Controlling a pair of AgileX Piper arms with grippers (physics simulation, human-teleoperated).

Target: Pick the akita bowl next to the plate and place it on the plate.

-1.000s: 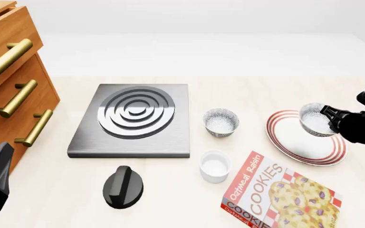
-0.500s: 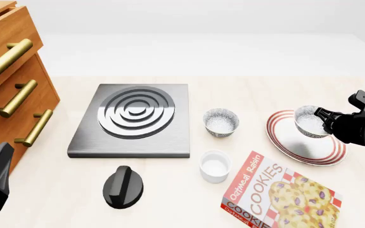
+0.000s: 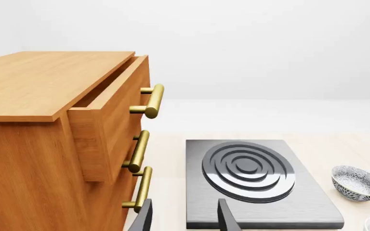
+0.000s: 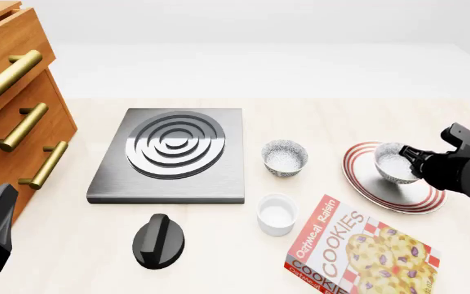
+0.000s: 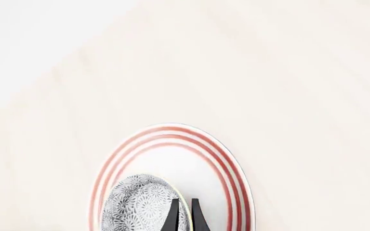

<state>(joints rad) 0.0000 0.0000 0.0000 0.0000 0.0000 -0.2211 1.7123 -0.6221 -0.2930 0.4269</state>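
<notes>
The akita bowl [image 4: 394, 163], speckled grey outside and white inside, is over the middle of the red-ringed white plate [image 4: 364, 184]. My right gripper [image 4: 415, 161] is shut on its right rim. In the right wrist view the two fingers [image 5: 174, 217] pinch the bowl [image 5: 137, 202] rim over the plate [image 5: 227, 168]. Whether the bowl rests on the plate I cannot tell. My left gripper [image 3: 185, 219] is open with nothing between its fingers, low at the near left by the drawers.
An identical speckled bowl [image 4: 285, 157] stands left of the plate, beside the metal stove plate [image 4: 172, 153]. A white ramekin [image 4: 276, 214], a cookie box [image 4: 357, 251] and a black knob [image 4: 158, 241] lie nearer. A wooden drawer cabinet [image 4: 10, 110] fills the left.
My right gripper has carried the bowl down and a little left, lower over the plate. The left arm has not moved.
</notes>
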